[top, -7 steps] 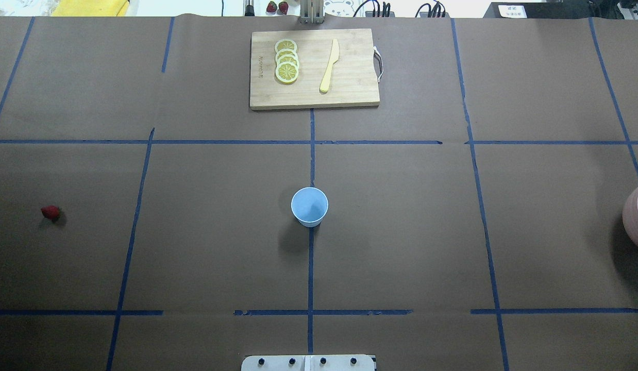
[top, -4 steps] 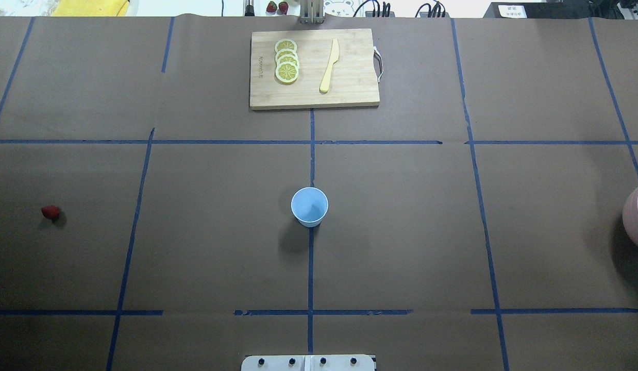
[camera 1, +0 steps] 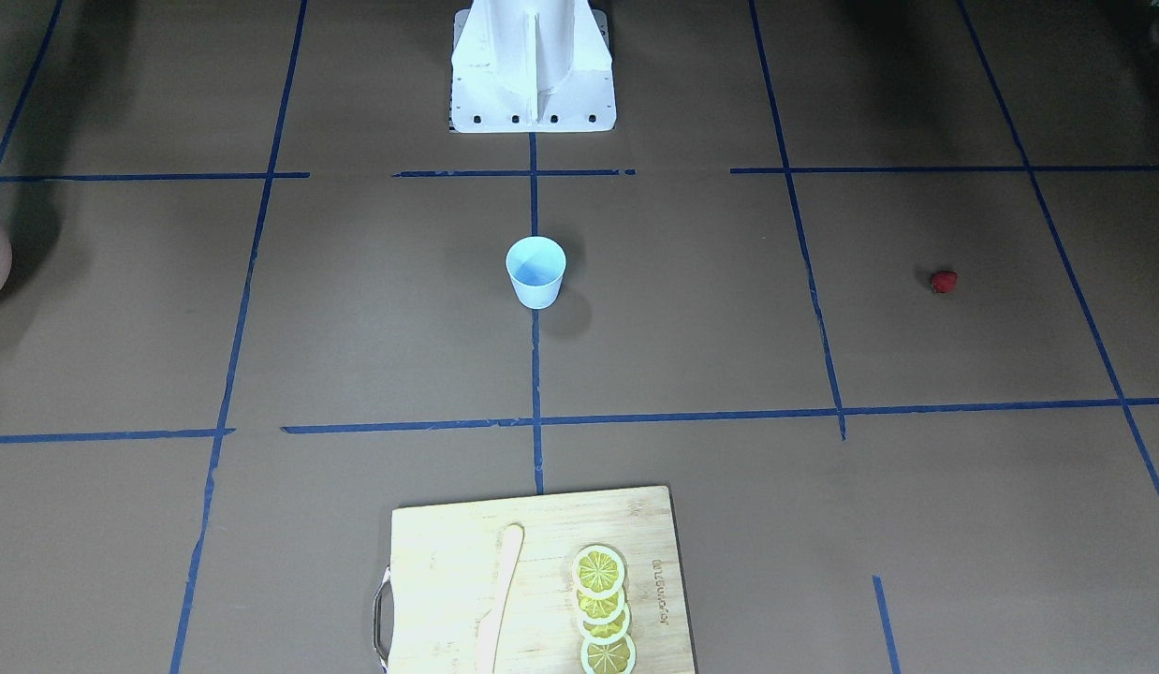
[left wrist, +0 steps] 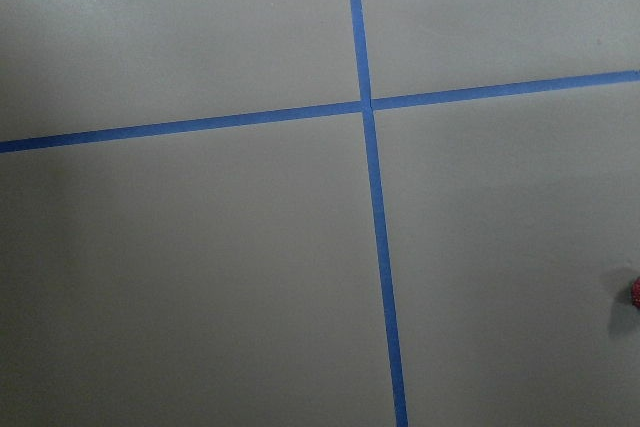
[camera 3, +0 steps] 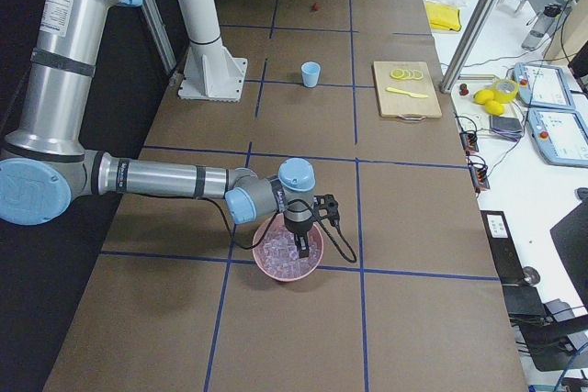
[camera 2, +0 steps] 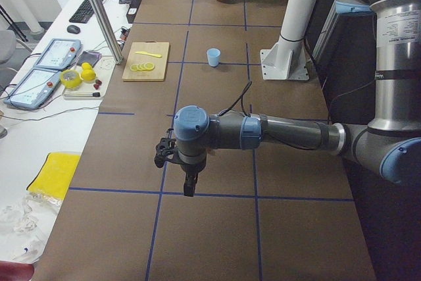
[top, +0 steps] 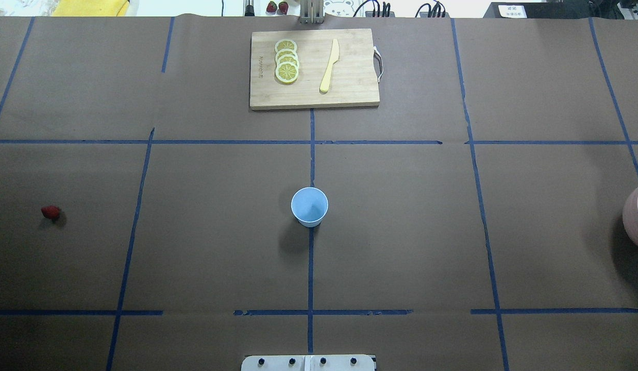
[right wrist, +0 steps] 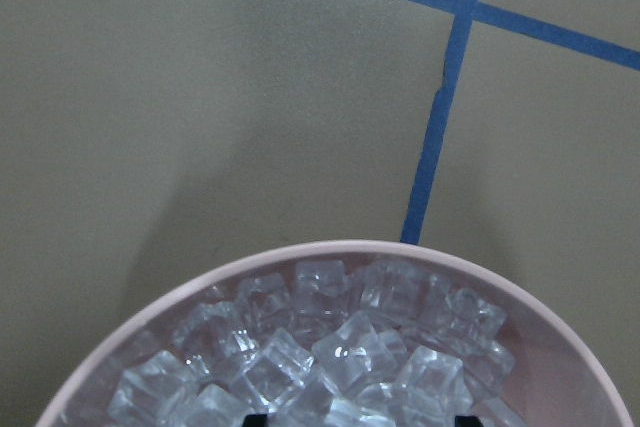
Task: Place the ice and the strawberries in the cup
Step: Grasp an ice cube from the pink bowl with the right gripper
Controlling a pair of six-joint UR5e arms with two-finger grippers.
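Observation:
The light-blue cup [top: 309, 206] stands upright mid-table, and also shows in the front view [camera 1: 535, 271]. A small red strawberry [top: 50, 212] lies alone far to the left and peeks in at the left wrist view's right edge [left wrist: 635, 292]. Several clear ice cubes [right wrist: 330, 347] fill a pink bowl [camera 3: 266, 263] at the far right. My right gripper [camera 3: 304, 247] hangs over that bowl; two dark tips at the wrist view's bottom edge stand wide apart, so it is open. My left gripper [camera 2: 189, 185] points down above the table, away from the cup; I cannot tell whether it is open.
A wooden cutting board [top: 355, 77] at the far side holds several lemon slices [top: 287, 62] and a yellow knife [top: 330, 66]. The pink bowl sits at the overhead view's right edge [top: 636, 216]. The robot's base [camera 1: 533, 75] stands on the near side of the cup.

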